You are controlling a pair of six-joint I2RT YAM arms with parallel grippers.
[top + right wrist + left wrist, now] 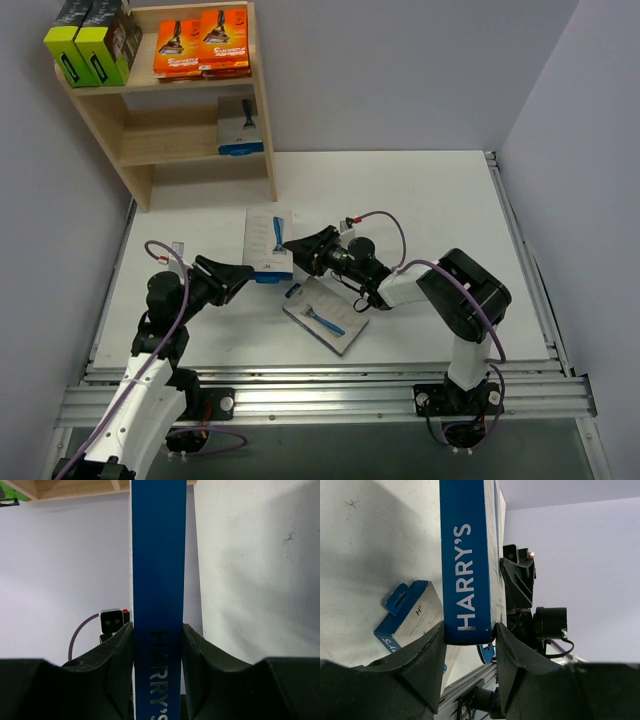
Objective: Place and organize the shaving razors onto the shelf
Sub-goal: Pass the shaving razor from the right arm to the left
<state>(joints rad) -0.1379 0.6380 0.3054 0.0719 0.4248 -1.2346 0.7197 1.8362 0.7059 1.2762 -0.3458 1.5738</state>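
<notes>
A flat grey razor pack (pixel 268 245) with a blue "HARRY'S" edge (pixel 465 555) is held up above the table between both arms. My left gripper (pixel 250 275) pinches its near end, both jaws touching the blue edge (pixel 469 635). From the right side my right gripper (pixel 292 245) is shut on the same pack (pixel 157 580), its pads (pixel 120 650) pressed against the edge. A second grey pack (pixel 325 316) lies flat on the table just below. The wooden shelf (pixel 262 100) stands at the far left, with orange packs (pixel 202 45) and black-and-green boxes (pixel 92 40) on top and one grey pack (pixel 240 125) on the lower tier.
Walls close in on the left, the back and the right. A metal rail (pixel 320 395) runs along the near table edge by the arm bases. The lying pack (pixel 410 617) sits to the right of the left gripper.
</notes>
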